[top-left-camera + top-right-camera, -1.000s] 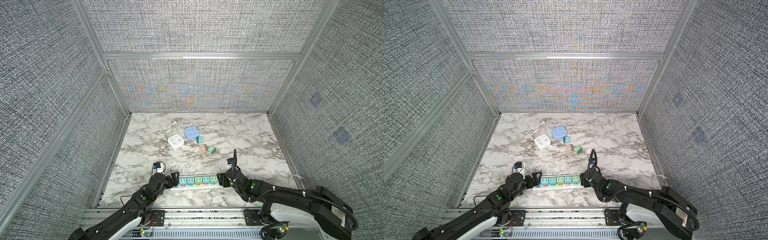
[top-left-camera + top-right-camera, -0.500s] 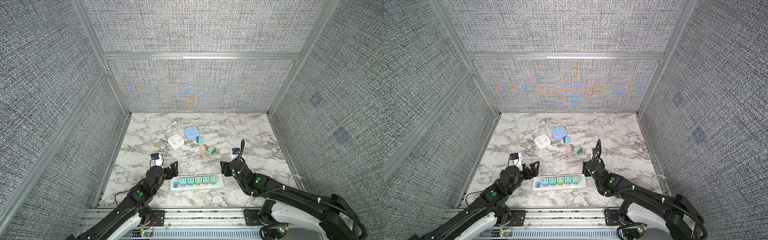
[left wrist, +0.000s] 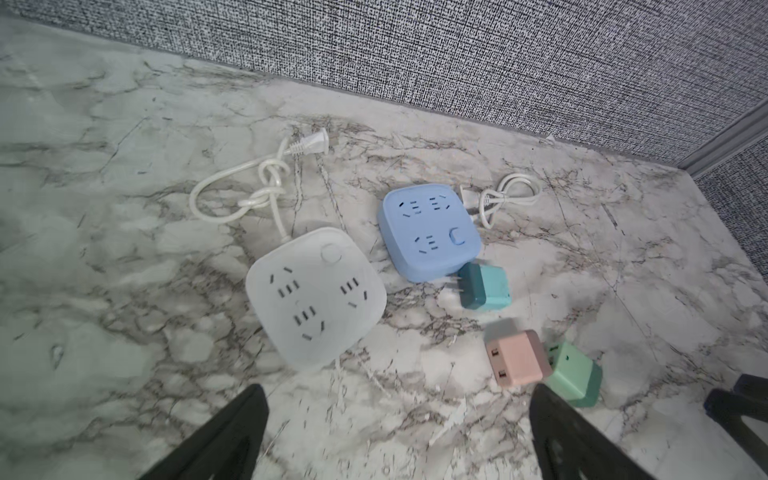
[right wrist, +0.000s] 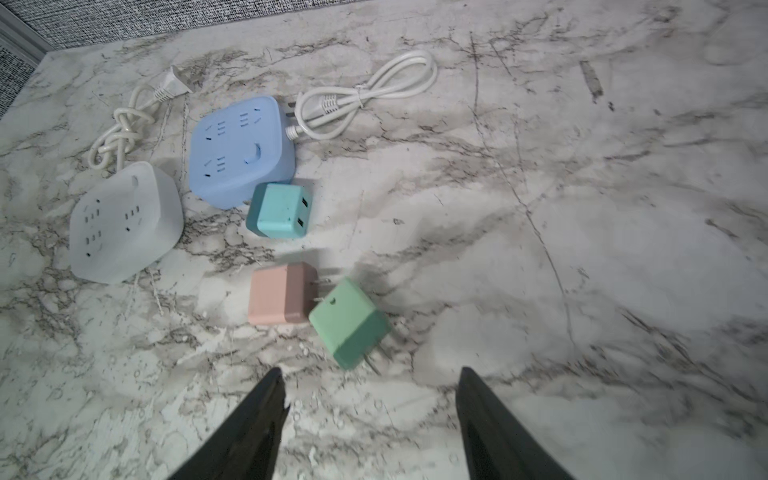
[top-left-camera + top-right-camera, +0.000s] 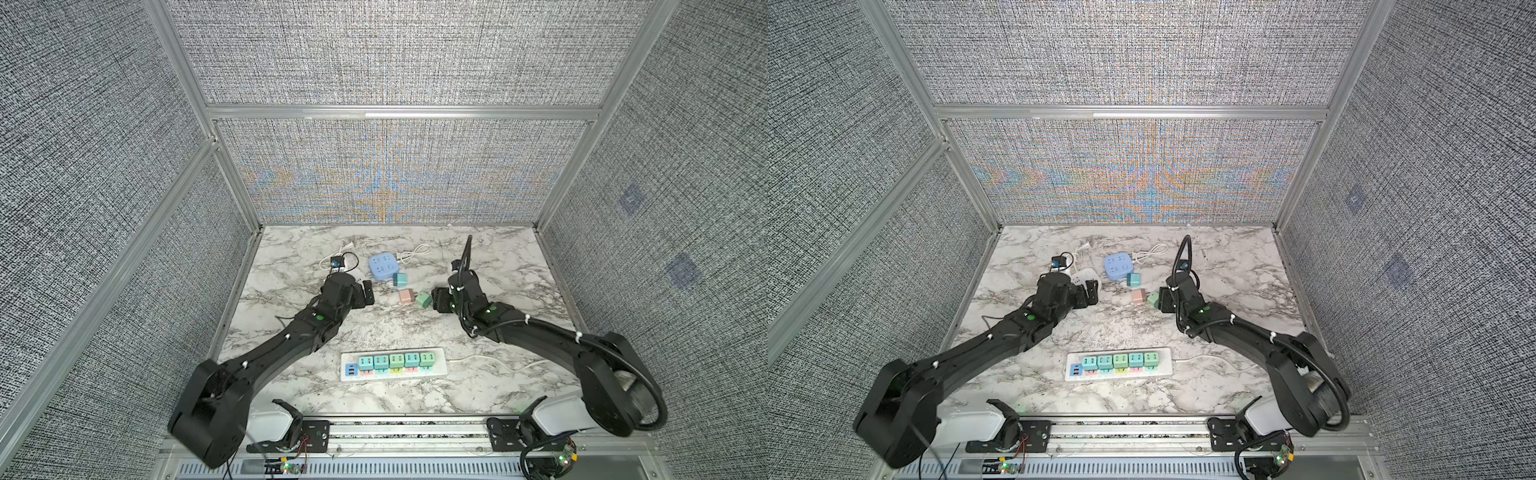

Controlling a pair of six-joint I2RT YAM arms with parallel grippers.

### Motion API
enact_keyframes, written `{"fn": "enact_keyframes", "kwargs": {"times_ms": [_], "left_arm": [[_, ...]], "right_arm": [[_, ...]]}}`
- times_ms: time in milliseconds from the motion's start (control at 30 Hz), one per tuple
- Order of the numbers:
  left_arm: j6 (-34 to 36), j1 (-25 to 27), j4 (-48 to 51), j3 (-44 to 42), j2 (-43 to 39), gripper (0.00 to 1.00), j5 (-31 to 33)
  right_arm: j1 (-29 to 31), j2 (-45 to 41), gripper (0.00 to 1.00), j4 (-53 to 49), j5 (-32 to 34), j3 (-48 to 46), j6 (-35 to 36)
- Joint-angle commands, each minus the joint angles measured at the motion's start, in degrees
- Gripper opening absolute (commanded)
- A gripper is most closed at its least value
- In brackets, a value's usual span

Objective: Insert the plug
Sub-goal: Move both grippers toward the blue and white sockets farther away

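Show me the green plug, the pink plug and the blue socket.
green plug [image 4: 343, 316], right wrist view, its pale top face
pink plug [image 4: 270, 295], right wrist view, its pale top face
blue socket [image 4: 237, 145], right wrist view, middle of its top

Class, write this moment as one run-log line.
left gripper: open, empty | right gripper: open, just short of green cube-shaped plastic plug

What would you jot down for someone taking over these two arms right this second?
Left gripper: open, empty, facing the white socket cube.
Right gripper: open, empty, just short of the green plug.
Loose on the table: green plug, pink plug beside it, teal plug next to the blue socket cube.
Done: power strip carries five plugs.
Left: grasp a loose plug and insert it; both cubes look unused.
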State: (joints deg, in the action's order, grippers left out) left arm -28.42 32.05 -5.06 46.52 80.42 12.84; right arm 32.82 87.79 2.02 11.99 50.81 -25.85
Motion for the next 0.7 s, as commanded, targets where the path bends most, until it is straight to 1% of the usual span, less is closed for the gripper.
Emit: {"fn": "enact_keyframes", "kwargs": {"times_ms": [0, 133, 233, 467, 567, 667], "left_arm": [[2.49, -1.58, -2.25, 5.74, 7.16, 0.99, -2.72], [3.6, -3.43, -5.26, 13.09, 16.55, 0.99, -4.36], [4.08, -4.81, -6.37, 19.38, 23.57, 0.99, -6.72], [3.89, -7.26, -3.74, 35.57, 39.59, 0.97, -12.45], [4.6, -7.86, -0.69, 41.74, 44.63, 0.97, -12.84], [5.54, -8.16, 0.67, 45.88, 48.2, 0.97, -14.01]], "right_arm": [[-1.96, 5.99, 0.66, 1.59, -5.85, 6.25, 1.85], [-4.54, 14.64, 0.63, 0.2, -11.61, 15.67, 3.2], [-5.84, 20.34, 0.62, -0.24, -14.04, 22.24, 4.04], [-8.25, 32.18, 0.6, -4.68, -18.17, 37.27, 5.83], [-8.71, 35.31, 0.6, -5.5, -19.25, 41.1, 6.33], [-8.96, 38.07, 0.6, -7.02, -20.45, 44.99, 6.92]]}}
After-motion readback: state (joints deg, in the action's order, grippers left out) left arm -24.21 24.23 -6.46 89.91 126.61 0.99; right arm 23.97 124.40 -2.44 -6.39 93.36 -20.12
